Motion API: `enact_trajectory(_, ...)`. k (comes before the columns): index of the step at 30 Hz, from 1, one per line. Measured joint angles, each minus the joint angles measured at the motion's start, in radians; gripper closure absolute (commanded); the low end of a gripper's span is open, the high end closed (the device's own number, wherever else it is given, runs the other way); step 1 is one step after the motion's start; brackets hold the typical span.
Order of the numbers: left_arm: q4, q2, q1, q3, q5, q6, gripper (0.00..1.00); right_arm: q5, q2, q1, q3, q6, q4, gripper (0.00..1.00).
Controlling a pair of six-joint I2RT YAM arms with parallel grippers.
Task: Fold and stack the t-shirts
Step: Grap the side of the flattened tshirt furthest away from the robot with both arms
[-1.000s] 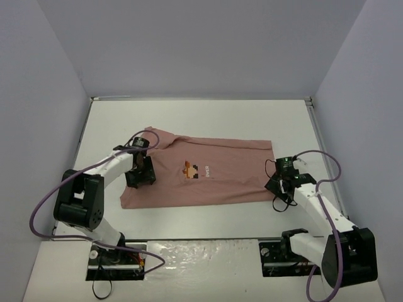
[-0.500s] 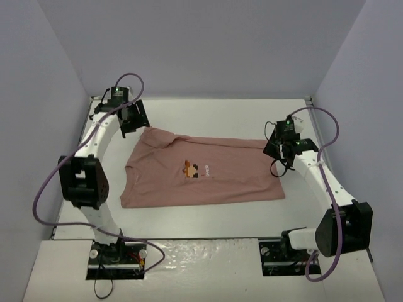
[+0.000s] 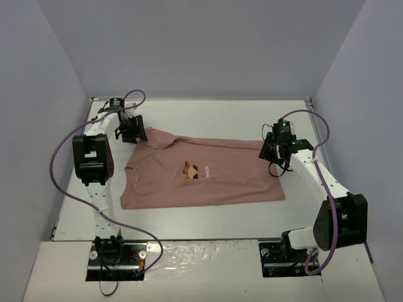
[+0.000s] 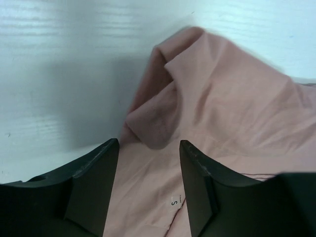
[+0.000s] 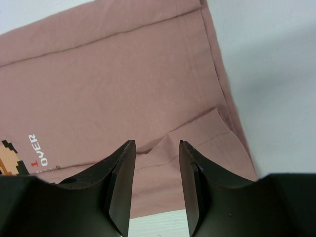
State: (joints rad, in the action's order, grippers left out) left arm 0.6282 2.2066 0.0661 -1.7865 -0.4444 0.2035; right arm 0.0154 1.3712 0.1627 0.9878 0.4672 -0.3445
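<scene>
From above, we see the pink t-shirt lying flat on the table, between the left fingers and the right fingers.

In the left wrist view, the left fingers are spread, with a bunched fold of the t-shirt just ahead of them.

In the right wrist view, the right fingers are also spread, and a small crease of the t-shirt shows between them.

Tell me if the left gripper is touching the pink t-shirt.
Cannot tell. In the left wrist view the left gripper hangs open over the t-shirt, fingertips flanking its bunched sleeve, but neither contact nor a gap shows plainly.
</scene>
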Motion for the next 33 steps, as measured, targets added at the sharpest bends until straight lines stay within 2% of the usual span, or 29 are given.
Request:
enact_trajectory(12,-0.144,0.011,0.042,0.018,-0.151,-0.004,0.57,-0.035,-0.02,0.0,-0.066,-0.001,0.004,0.62)
enact_trajectory(20,-0.176,0.054,0.041,0.017,-0.191,0.013,0.75,-0.039,-0.037,0.0,-0.079,0.002,0.006,0.62)
enact_trajectory(22,-0.178,0.056,0.041,0.017,-0.192,0.016,0.81,-0.039,-0.04,0.0,-0.081,0.003,0.006,0.62)
enact_trajectory(24,-0.178,0.056,0.041,0.017,-0.194,0.018,0.94,-0.039,-0.043,0.0,-0.082,0.003,0.006,0.62)
enact_trajectory(26,-0.178,0.056,0.041,0.017,-0.196,0.018,0.98,-0.039,-0.046,0.0,-0.085,0.003,0.007,0.62)
enact_trajectory(33,-0.178,0.03,0.041,0.017,-0.195,0.034,1.0,-0.038,-0.051,0.0,-0.089,0.003,0.008,0.62)
